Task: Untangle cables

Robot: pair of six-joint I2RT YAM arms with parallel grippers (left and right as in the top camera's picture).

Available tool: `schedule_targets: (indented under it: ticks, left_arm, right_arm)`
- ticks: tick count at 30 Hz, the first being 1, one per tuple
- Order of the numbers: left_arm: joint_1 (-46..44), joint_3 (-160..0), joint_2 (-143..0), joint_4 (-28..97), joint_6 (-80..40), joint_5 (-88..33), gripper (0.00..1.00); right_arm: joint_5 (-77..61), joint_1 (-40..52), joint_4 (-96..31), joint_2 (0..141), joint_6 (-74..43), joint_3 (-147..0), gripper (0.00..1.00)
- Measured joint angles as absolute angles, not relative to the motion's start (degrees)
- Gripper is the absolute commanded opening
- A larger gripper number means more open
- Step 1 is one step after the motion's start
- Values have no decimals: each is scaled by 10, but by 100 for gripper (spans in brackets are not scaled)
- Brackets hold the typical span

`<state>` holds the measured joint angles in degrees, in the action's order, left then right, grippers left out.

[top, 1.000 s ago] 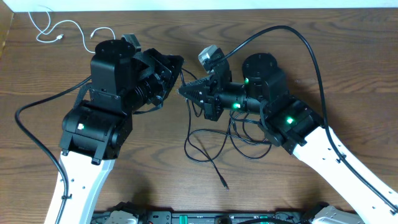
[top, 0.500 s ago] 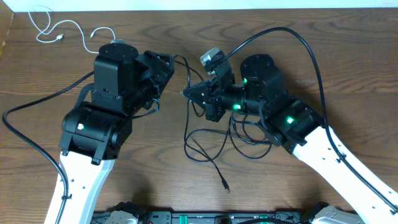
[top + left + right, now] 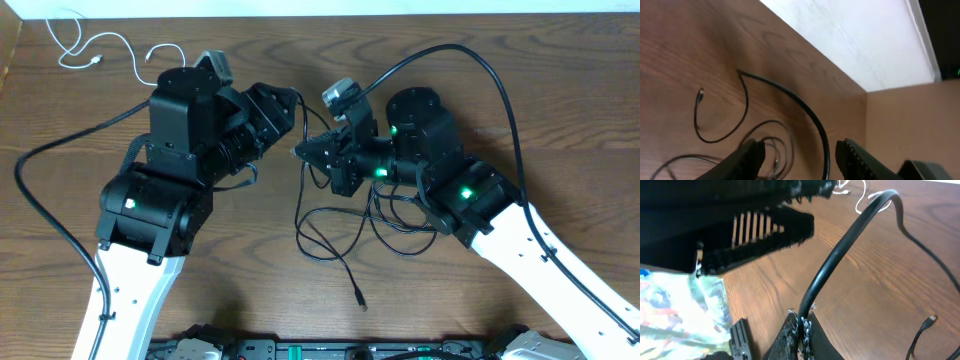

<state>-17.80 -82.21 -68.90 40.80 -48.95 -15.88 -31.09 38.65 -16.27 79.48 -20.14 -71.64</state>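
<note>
My right gripper (image 3: pixel 298 151) (image 3: pixel 802 324) is shut on a black cable (image 3: pixel 850 240), which rises out of the jaws and curves away over the table. Below the gripper, the black cables (image 3: pixel 300 215) lie in tangled loops with a plug end (image 3: pixel 362 298) toward the front. My left gripper (image 3: pixel 288 103) (image 3: pixel 801 155) hangs open just left of the right one, with nothing between its fingers (image 3: pixel 751 156); a black cable (image 3: pixel 790 96) and loops lie on the wood beyond them. The white cable (image 3: pixel 105 42) lies apart at the far left corner.
The thick black arm cables (image 3: pixel 505 90) arc over the table on both sides. A light wall edge (image 3: pixel 855 40) borders the far side of the wooden table (image 3: pixel 560 130). The two arms stand close together near the middle.
My left gripper has opened and let go of the black cable it was pinching, shifting slightly. The right gripper has kept its hold and place.
</note>
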Motion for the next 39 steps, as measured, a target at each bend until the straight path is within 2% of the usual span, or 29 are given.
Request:
schedule_targets:
  ticks: [13, 29, 32, 39]
  left_arm:
    - [-178, -822, -689, 449, -385, -229, 52]
    - [-178, -822, -689, 461, -314, -295, 51]
    - [-178, -822, -689, 468, -300, -298, 47]
    - [-178, -822, -693, 472, -286, -300, 47]
  right_arm:
    - [-352, 386, -199, 795, -135, -716, 1]
    - [-368, 362, -237, 794, -119, -716, 1]
    - [-387, 362, -240, 791, -114, -716, 1]
    - [-442, 362, -244, 775, -93, -716, 1]
